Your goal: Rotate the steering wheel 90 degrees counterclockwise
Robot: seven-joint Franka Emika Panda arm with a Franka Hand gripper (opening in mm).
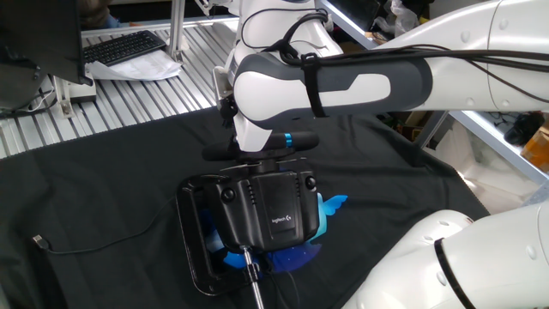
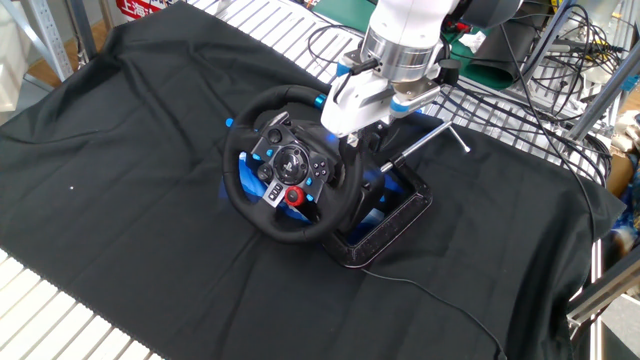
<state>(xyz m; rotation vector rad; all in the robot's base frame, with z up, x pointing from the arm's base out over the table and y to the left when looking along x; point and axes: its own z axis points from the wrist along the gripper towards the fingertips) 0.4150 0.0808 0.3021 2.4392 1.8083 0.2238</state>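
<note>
The gripper (image 2: 352, 135) sits at the upper right rim of the steering wheel (image 2: 245, 205), beside its bright-blue band; whether its jaws are clenched on the rim cannot be told. From the opposite side, the steering wheel (image 1: 225, 152) appears edge-on as a dark bar below the white arm (image 1: 334, 86). Behind it stands the black housing (image 1: 270, 210), set in a flat black frame (image 1: 190, 249) on black cloth (image 2: 120, 150).
</note>
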